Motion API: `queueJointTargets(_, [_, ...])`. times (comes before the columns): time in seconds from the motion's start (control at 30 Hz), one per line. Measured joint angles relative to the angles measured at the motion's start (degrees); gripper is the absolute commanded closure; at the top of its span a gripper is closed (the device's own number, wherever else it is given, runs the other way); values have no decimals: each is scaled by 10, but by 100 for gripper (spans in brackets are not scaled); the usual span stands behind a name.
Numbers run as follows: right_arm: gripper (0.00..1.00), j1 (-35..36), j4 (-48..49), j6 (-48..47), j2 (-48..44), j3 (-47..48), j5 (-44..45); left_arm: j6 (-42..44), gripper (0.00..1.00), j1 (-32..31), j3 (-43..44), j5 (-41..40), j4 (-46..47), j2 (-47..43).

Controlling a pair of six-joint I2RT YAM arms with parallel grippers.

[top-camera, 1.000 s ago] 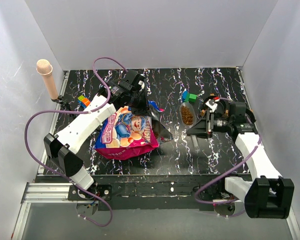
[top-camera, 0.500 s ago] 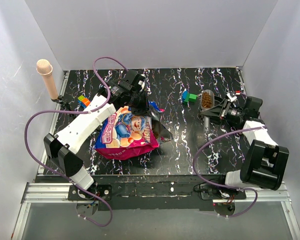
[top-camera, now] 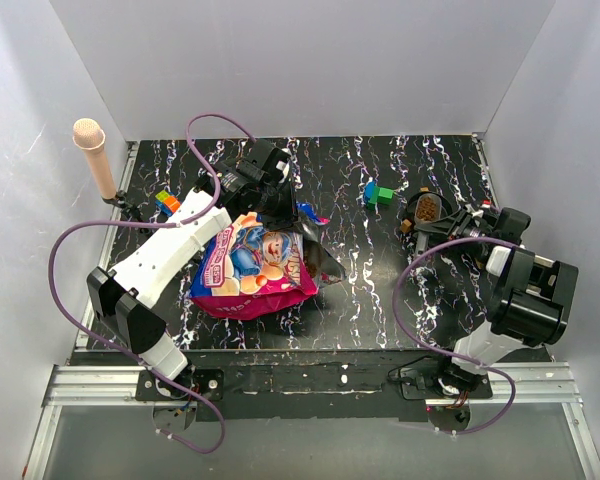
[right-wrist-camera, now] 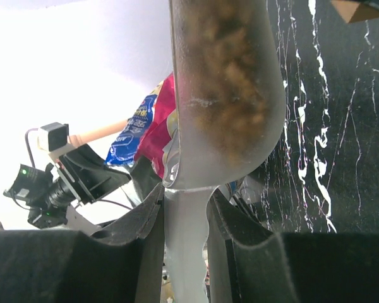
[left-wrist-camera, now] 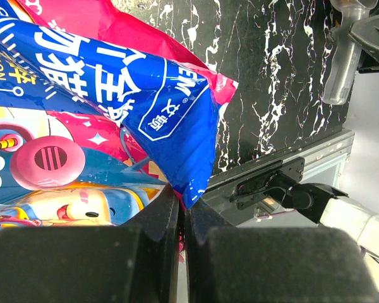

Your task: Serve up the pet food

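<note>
Jaws of the left gripper (left-wrist-camera: 183, 205) were pinched fully shut on an edge of the pink pet food bag (top-camera: 255, 265). Well to the right of the bag, a clear scoop (right-wrist-camera: 221, 158) heaped with brown kibble (right-wrist-camera: 224, 63) was held by its handle in the right gripper (right-wrist-camera: 186, 214), its jaws partly closed.

The top camera looks down from above and behind the arms, far enough to take in the whole table (top-camera: 380, 290). The left wrist camera sits tight against the bag (left-wrist-camera: 114, 95), facing the table's near edge. The right wrist camera looks along the scoop (right-wrist-camera: 224, 82), very close; all three views share the bag
</note>
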Motion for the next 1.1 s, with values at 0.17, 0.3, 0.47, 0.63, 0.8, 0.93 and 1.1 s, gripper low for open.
queueJointTargets(0.17, [99,0,28,45,20,0,16,0,100,0,0,0,0,0])
queueJointTargets(0.3, [99,0,56,94,32,0,23,0,100,0,0,0,0,0])
queueJointTargets(0.47, [99,0,60,129,33,0,33,0,100,0,0,0,0,0])
queueJointTargets(0.63, [99,0,-14,130,33,16,53,0,100,0,0,0,0,0])
queueJointTargets(0.8, [99,0,-118,121,33,61,76,0,100,0,0,0,0,-1])
queueJointTargets(0.93, [99,0,-179,136,33,85,83,0,100,0,0,0,0,-2])
queueJointTargets(1.1, [99,0,-247,153,42,123,84,0,100,0,-1,-1,0,-2])
